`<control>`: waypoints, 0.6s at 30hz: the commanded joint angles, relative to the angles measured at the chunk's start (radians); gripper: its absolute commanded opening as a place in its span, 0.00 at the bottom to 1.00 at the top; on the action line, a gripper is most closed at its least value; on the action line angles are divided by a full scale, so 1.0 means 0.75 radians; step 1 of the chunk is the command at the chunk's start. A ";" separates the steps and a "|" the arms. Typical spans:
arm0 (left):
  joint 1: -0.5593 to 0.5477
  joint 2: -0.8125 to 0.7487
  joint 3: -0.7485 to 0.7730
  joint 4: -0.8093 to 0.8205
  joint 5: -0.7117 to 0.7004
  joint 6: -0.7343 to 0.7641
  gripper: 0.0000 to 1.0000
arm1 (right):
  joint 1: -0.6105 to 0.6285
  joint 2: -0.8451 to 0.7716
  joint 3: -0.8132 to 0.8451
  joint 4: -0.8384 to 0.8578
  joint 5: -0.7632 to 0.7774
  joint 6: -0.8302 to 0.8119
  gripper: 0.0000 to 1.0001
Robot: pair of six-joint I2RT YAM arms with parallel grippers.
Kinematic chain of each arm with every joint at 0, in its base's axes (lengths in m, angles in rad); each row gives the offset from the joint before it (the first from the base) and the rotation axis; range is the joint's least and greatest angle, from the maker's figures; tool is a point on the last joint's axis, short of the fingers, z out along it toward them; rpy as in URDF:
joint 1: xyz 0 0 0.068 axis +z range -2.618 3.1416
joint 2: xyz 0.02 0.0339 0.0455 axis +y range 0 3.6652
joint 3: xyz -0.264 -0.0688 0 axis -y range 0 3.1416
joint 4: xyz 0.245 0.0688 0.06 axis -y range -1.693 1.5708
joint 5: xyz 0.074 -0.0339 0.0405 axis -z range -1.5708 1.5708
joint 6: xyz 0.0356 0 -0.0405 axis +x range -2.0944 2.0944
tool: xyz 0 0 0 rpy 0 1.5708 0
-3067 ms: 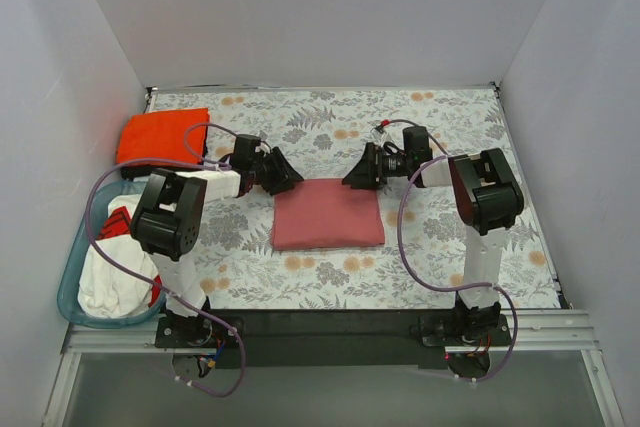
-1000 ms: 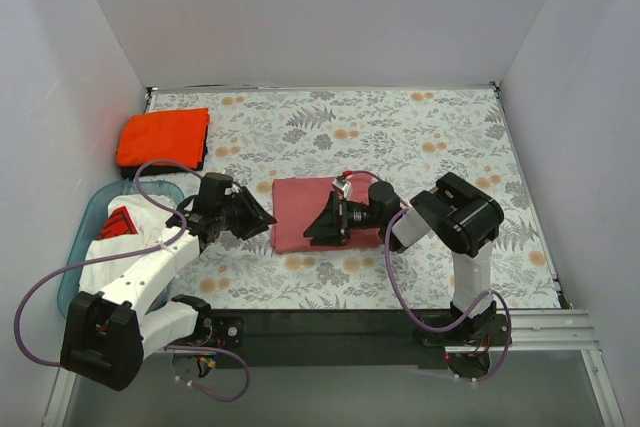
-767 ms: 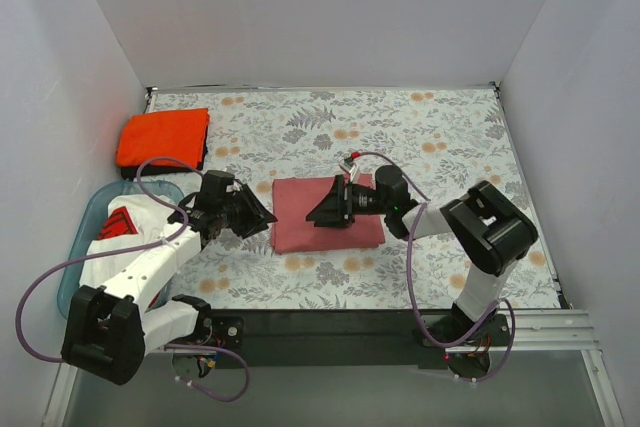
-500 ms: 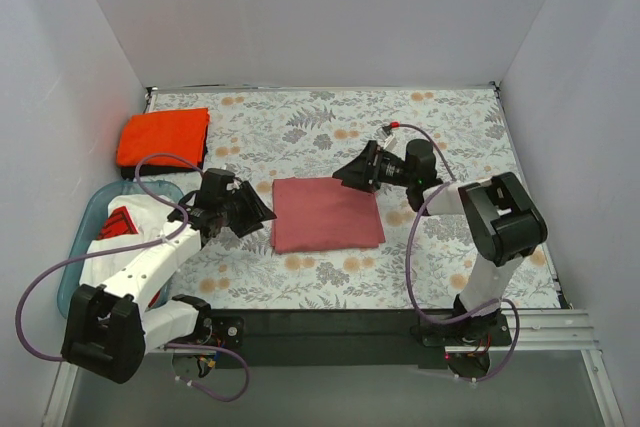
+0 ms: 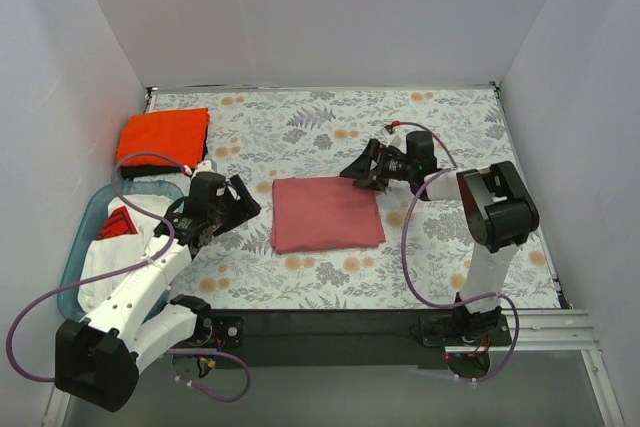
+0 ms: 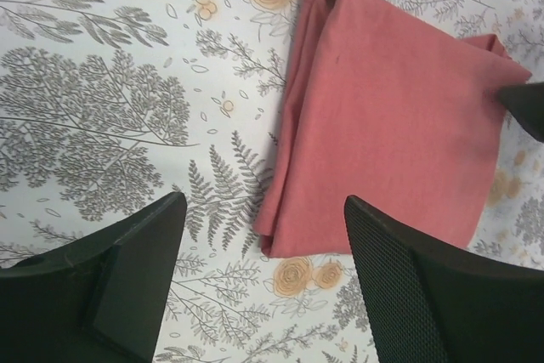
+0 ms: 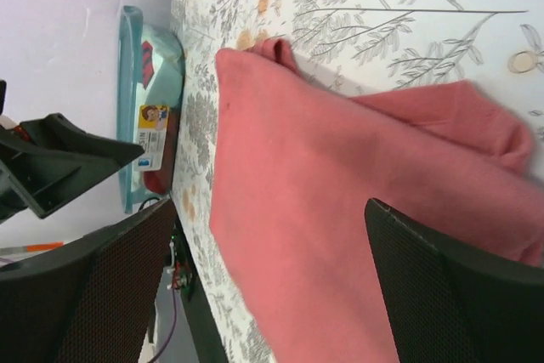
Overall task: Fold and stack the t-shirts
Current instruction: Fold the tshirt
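Note:
The dusty rose-red t-shirt (image 5: 327,213) lies folded into a rectangle at the table's middle; it also shows in the left wrist view (image 6: 391,116) and the right wrist view (image 7: 340,210). The bright orange t-shirt (image 5: 163,135) lies folded at the back left, on top of a black one whose edge (image 5: 200,161) shows beneath. My left gripper (image 5: 246,201) is open and empty, just left of the red shirt. My right gripper (image 5: 356,171) is open and empty over the shirt's back right corner.
A teal bin (image 5: 75,277) with white and red cloth stands at the left front edge. White walls close in the floral table (image 5: 440,127) on three sides.
The right gripper pulled back from over the red shirt's middle to its back right corner. The left arm drew back slightly to the left. The shirt lies flat and unchanged.

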 commanded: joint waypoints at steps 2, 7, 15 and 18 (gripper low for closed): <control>-0.002 -0.051 0.025 -0.008 -0.171 0.054 0.76 | 0.110 -0.295 0.145 -0.647 0.230 -0.505 0.98; 0.006 0.004 0.053 -0.025 -0.261 0.044 0.81 | 0.370 -0.482 0.297 -1.204 0.785 -0.828 0.98; 0.035 -0.041 -0.006 0.004 -0.337 0.018 0.81 | 0.701 -0.656 0.260 -1.389 1.288 -0.874 0.98; 0.035 -0.084 -0.008 -0.053 -0.429 -0.019 0.81 | 0.752 -0.607 0.301 -1.448 1.318 -0.861 0.98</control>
